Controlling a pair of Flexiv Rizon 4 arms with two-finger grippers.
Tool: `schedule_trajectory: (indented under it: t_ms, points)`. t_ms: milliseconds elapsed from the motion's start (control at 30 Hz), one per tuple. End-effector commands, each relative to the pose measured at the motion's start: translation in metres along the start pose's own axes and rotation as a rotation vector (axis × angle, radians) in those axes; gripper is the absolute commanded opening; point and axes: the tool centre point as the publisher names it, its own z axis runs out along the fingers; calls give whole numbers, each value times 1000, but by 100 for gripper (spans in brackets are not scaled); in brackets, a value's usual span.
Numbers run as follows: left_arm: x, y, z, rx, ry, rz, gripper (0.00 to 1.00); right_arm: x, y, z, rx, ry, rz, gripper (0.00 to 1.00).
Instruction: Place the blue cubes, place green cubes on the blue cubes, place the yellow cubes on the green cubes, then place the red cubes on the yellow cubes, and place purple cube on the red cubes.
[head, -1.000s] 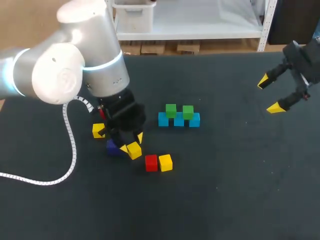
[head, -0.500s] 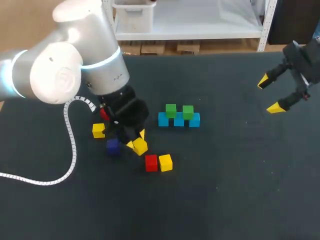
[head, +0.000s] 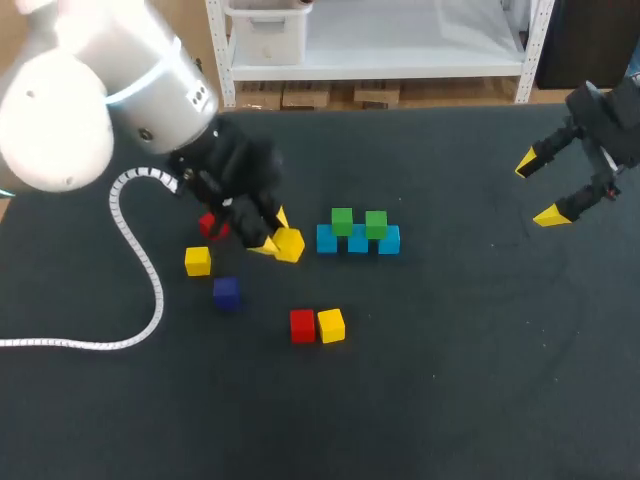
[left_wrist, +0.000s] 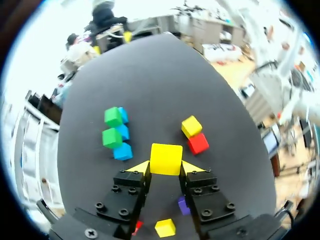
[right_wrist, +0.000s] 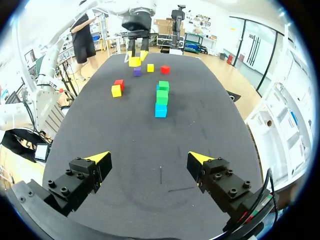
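Now that the left claw (head: 275, 238) has lifted a yellow cube (head: 289, 244) and carried it away from the purple cube (head: 226, 292), the cube hangs just beside the left end of the blue row (head: 358, 241). Both yellow tips pinch it, one on each side. The right claw (head: 538, 188) has not moved. It hangs well apart from the blue row, off to its right, with its fingers spread wide and nothing between them.

Two green cubes (head: 342, 221) already sit on the blue row, so yellow comes next. I think this cube is meant to go on top of them.

The worktop (head: 470, 380) is dark and flat. A red cube (head: 302, 325) and a spare yellow cube (head: 331, 325) touch each other in front of the blue row. A third yellow cube (head: 197, 261) lies left of the row, near the purple one. A second red cube (head: 209, 225) peeks out by the left arm, partly hidden. A white cable (head: 140, 270) curls far to the left. No person reaches over the worktop.
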Motion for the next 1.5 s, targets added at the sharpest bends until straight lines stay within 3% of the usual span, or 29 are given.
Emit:
schedule_trajectory:
  t_ms: [33,267,300,667,1200,1500]
  points:
    - [-5,-2,-2,-112,-35,-108,0,0,-1,0,-1,-2,-1,100]
    - [-21,16,-2,-132,-45,-199,0,0,-1,0,-1,-2,-1,100]
    - [-24,19,-1,-137,-14,-200,0,0,-1,0,-1,-2,-1,100]
    - [-58,40,12,-85,41,-118,0,0,-1,0,-1,-2,-1,100]
    - [-72,75,34,-42,220,-153,0,0,-1,0,-1,-2,-1,100]
    - [-63,89,47,-61,276,-245,0,0,-1,0,-1,-2,-1,100]
